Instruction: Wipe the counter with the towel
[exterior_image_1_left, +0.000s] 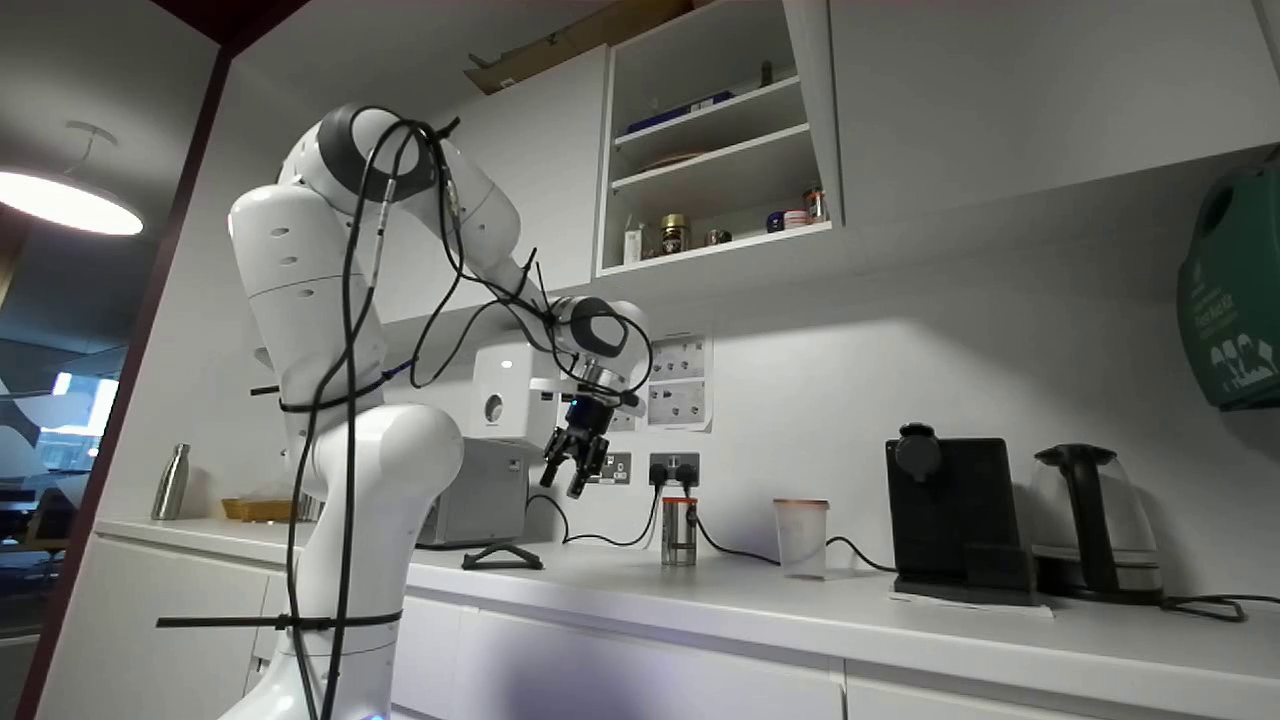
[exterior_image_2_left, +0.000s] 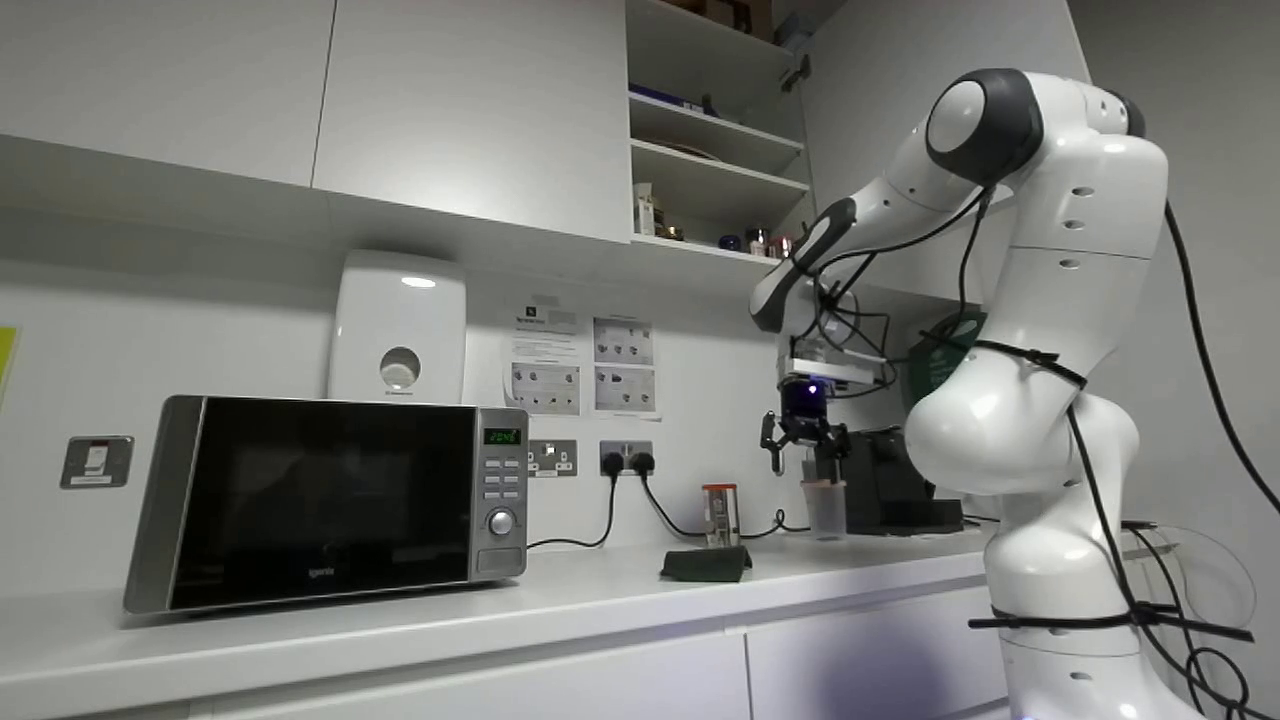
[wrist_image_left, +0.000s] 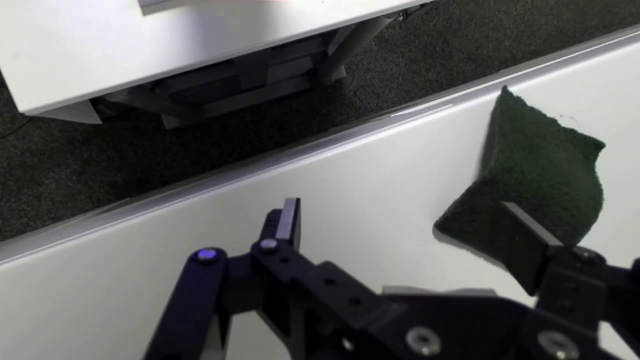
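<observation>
The towel is a dark green-grey cloth. It lies slightly raised and creased on the white counter, near its front edge, at the right of the wrist view. It shows as a low dark strip in both exterior views. My gripper is open, with nothing between its fingers. In the wrist view its right finger overlaps the towel's lower part. In both exterior views the gripper hangs in the air, higher than the towel and to its right, apart from it.
A microwave stands on the counter. A red-lidded can, a translucent cup, a black coffee machine and a kettle stand along the wall. An open cupboard hangs above. A white table shows across the floor.
</observation>
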